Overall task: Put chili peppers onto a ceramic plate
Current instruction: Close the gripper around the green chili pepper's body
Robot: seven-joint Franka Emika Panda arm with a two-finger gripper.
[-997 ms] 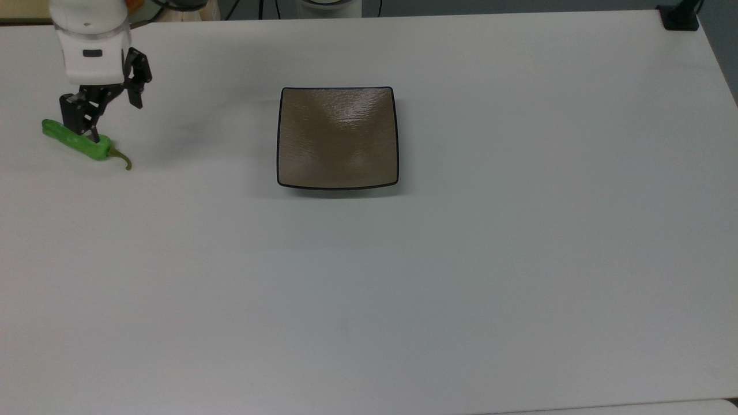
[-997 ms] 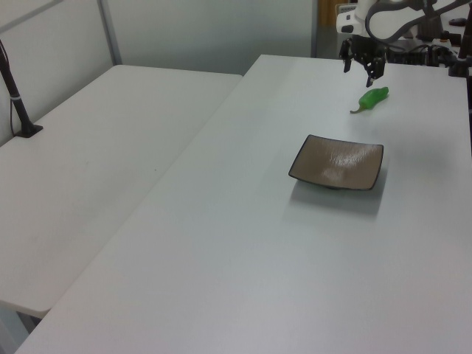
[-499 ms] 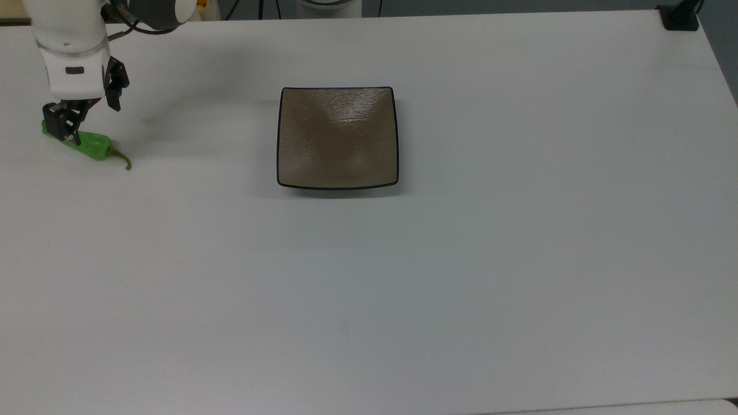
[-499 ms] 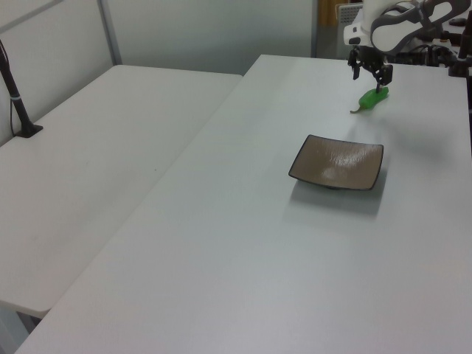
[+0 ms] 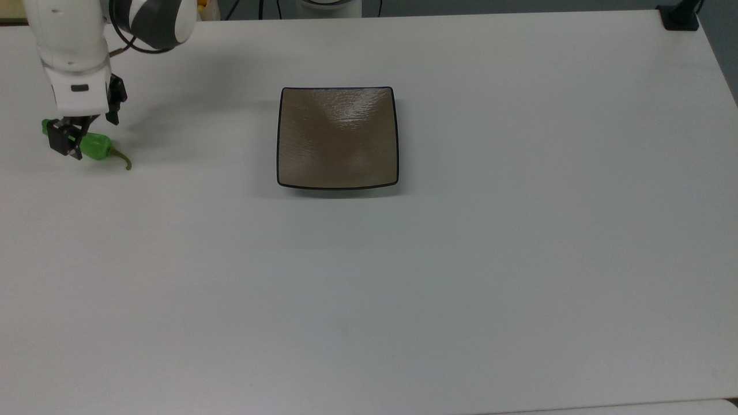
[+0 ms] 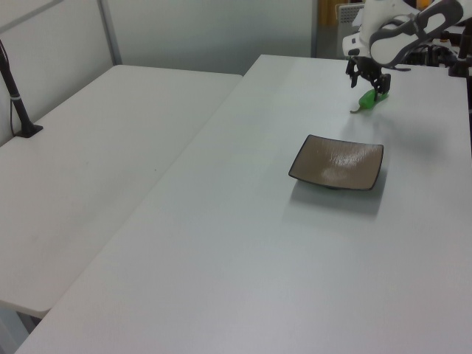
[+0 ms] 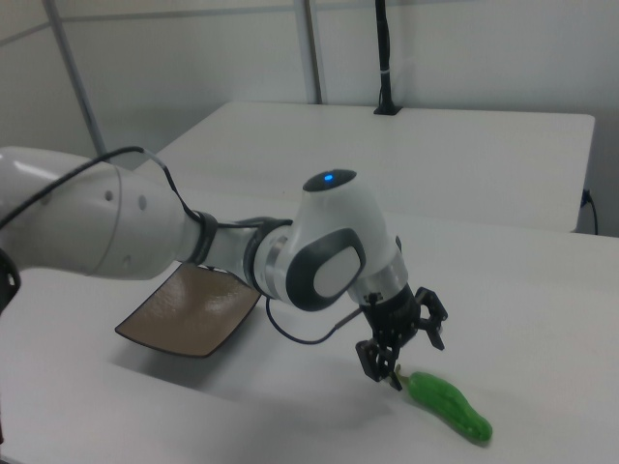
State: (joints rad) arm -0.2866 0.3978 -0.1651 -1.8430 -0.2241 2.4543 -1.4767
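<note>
— Green pepper [image 5: 95, 147] flat on surface [image 5: 461, 259], top view's far left, well apart from plate [image 5: 337, 138]. Jaws apart, low over one end.
— Off-centre. Might pivot or slip out on closing, then drop short.

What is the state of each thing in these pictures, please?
Bright green wrinkled chili pepper: lying on the white table, not lifted.
Square glossy brown ceramic plate: empty, flat on the table.
Black two-finger gripper: open, lowered over the pepper, one finger above it, the other off to one side.
</note>
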